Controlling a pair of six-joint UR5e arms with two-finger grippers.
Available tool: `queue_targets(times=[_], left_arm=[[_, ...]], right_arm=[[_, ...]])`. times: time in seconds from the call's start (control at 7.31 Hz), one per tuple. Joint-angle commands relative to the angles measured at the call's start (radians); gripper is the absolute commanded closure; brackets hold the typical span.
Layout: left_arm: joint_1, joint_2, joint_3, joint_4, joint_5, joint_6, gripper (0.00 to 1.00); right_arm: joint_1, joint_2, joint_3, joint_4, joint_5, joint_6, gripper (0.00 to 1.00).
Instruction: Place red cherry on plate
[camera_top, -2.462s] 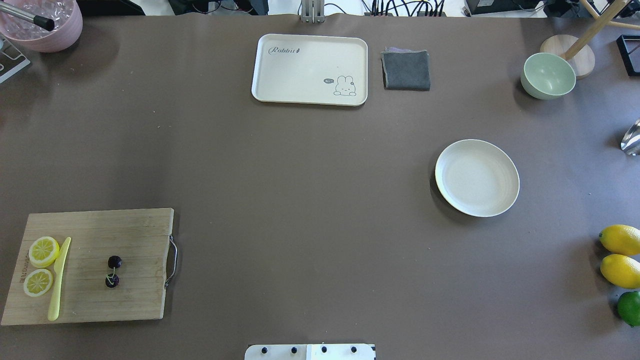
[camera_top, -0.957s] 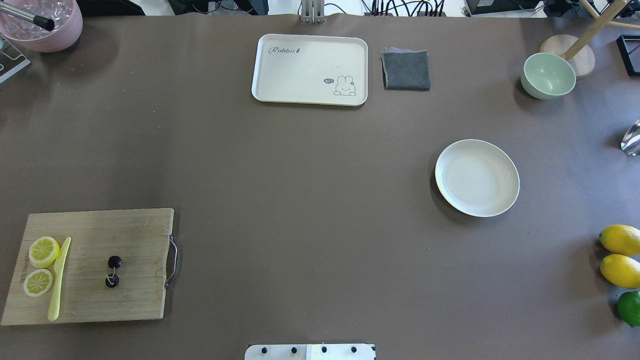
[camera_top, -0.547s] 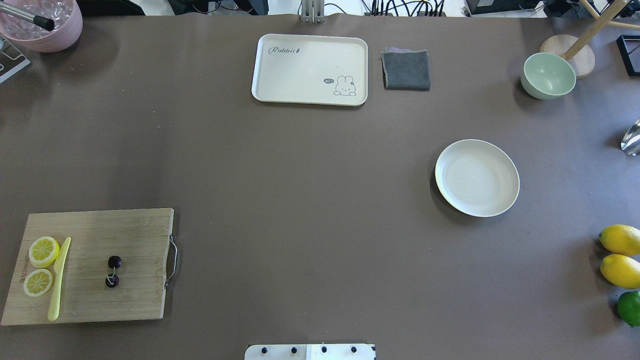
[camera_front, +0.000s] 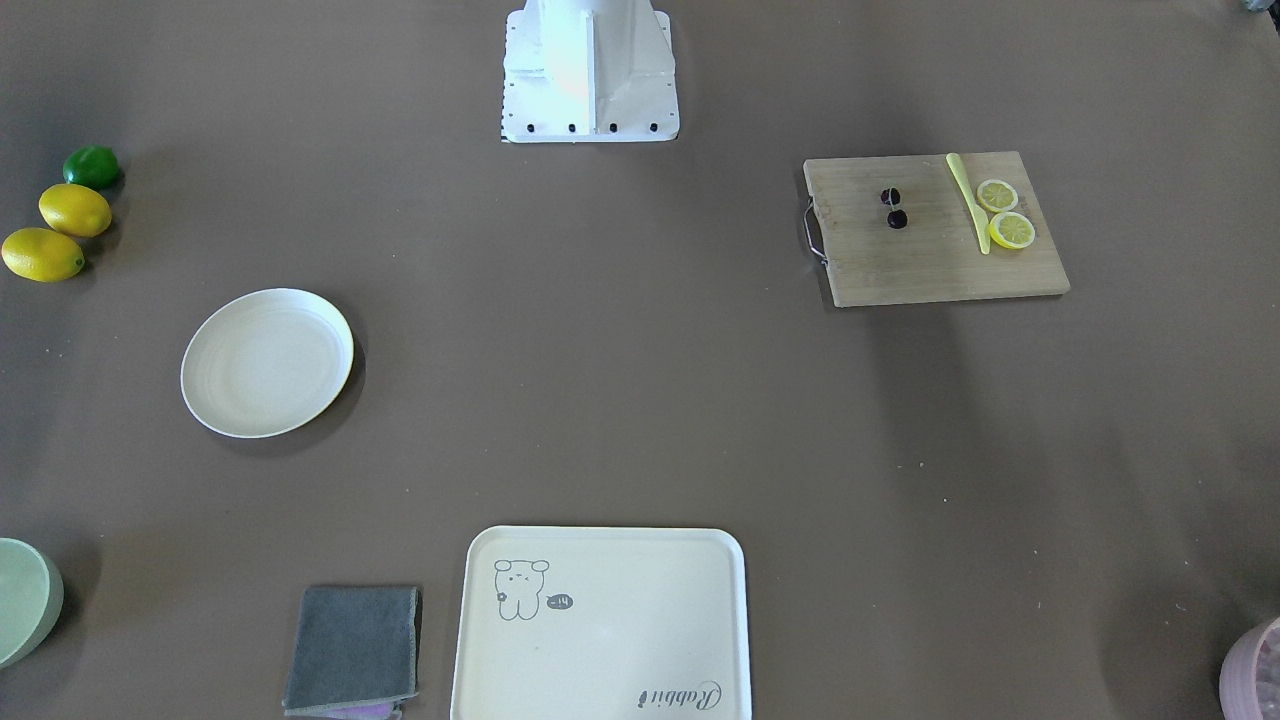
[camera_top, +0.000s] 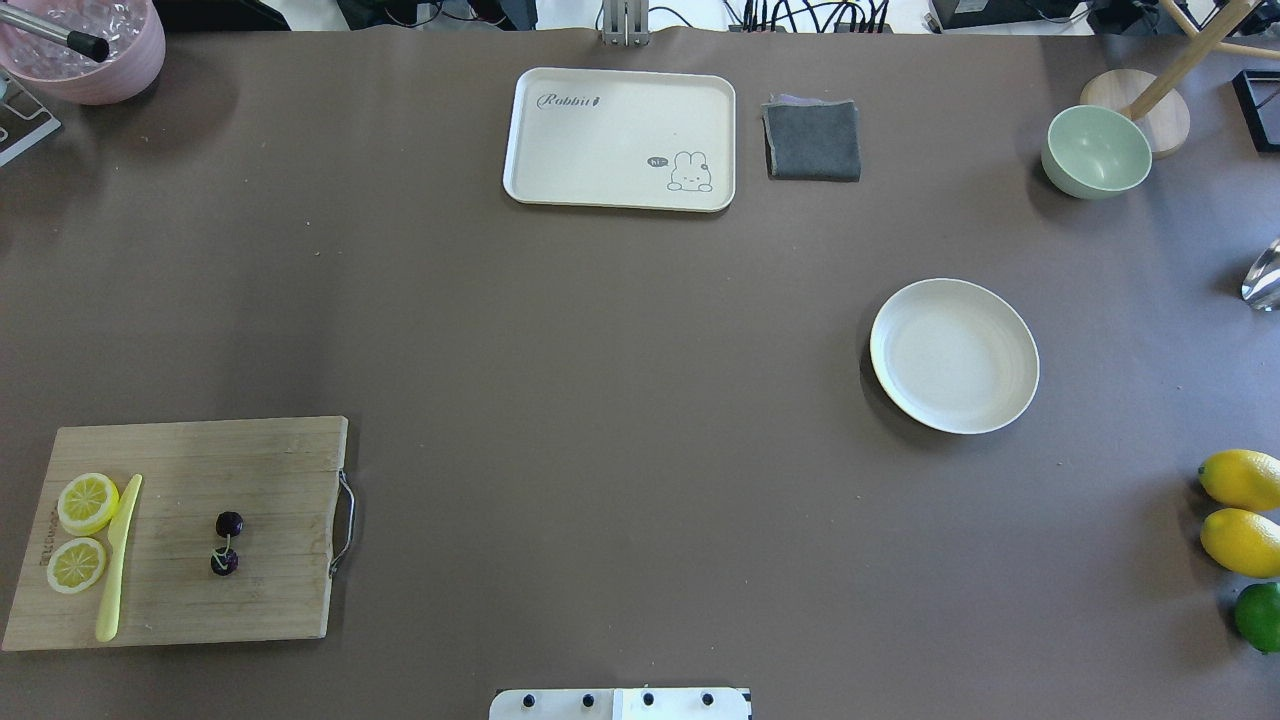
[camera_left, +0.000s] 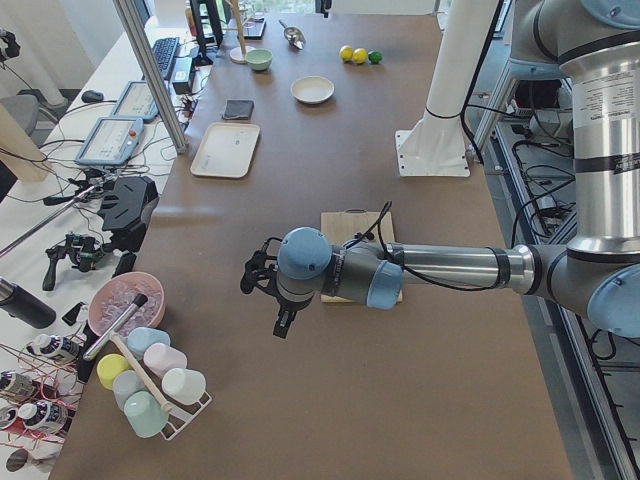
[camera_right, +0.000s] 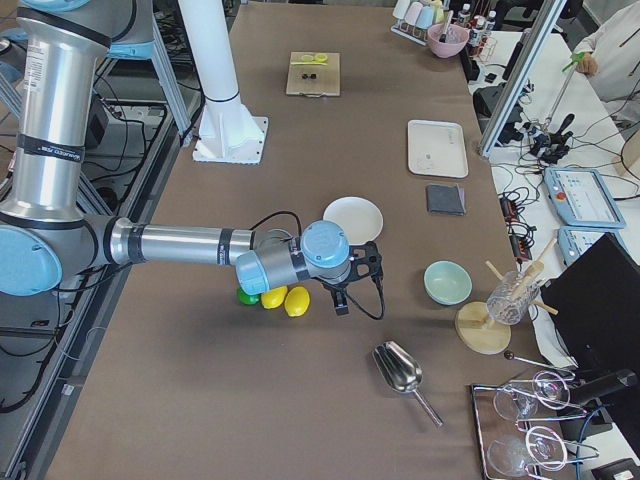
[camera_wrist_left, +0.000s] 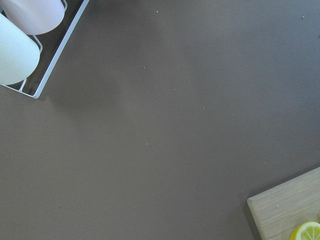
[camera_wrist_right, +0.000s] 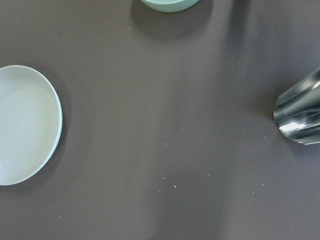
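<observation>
1. Nothing on the table has shifted since the earlier overhead shots, and neither arm reaches into that view.
2. Far left, the left gripper (camera_left: 262, 278) hangs over bare table beyond the end of the wooden cutting board (camera_top: 260, 470). It shows only in the side view, and its fingers are spread. Its wrist camera catches just a corner of the board.
3. The red cherry (camera_top: 226, 543) lies on the board as a joined pair, untouched. The yellow plastic knife (camera_top: 117, 560) and two lemon slices (camera_top: 87, 503) lie well apart to its left, and the board's metal handle (camera_top: 346, 522) is on its right.
4. My worry is that the fruit is tiny and round (and tied by a thin stem). A pinch on one cherry could squirt it loose or leave the other one dangling.
5. At the far edge, the rabbit tray (camera_top: 600, 150) and grey cloth (camera_top: 812, 140) look to be off the carrying line.
6. The plate (camera_top: 953, 356) waits bare, well across the table on the right arm's side. I judge the long crossing is where a weak grip would drop the load.
7. Further right stand a pale green bowl (camera_top: 1096, 150), two lemons (camera_top: 1243, 480) and a lime (camera_top: 1258, 616). The right gripper (camera_right: 362, 262) hovers near them, and its fingers are spread too.
</observation>
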Motion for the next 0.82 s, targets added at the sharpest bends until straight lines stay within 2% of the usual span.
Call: queue_targets(times=[0.0, 0.14, 0.27, 0.41, 0.68], left_arm=[[0.006, 0.016, 0.003, -0.049, 0.0, -0.037, 0.02], [0.01, 0.022, 0.003, -0.05, 0.0, -0.037, 0.02], [0.02, 0.022, 0.004, -0.05, 0.0, -0.04, 0.02], [0.024, 0.022, 0.004, -0.048, 0.0, -0.041, 0.02], [0.03, 0.026, 0.004, -0.048, 0.0, -0.041, 0.02]], right_arm=[[-0.177, 0.068, -0.003, 0.075, -0.081, 0.267, 0.06], [-0.254, 0.106, -0.017, 0.108, -0.141, 0.38, 0.07], [-0.323, 0.152, -0.07, 0.182, -0.175, 0.453, 0.08], [-0.378, 0.228, -0.188, 0.275, -0.188, 0.479, 0.09], [-0.458, 0.284, -0.224, 0.334, -0.188, 0.637, 0.16]])
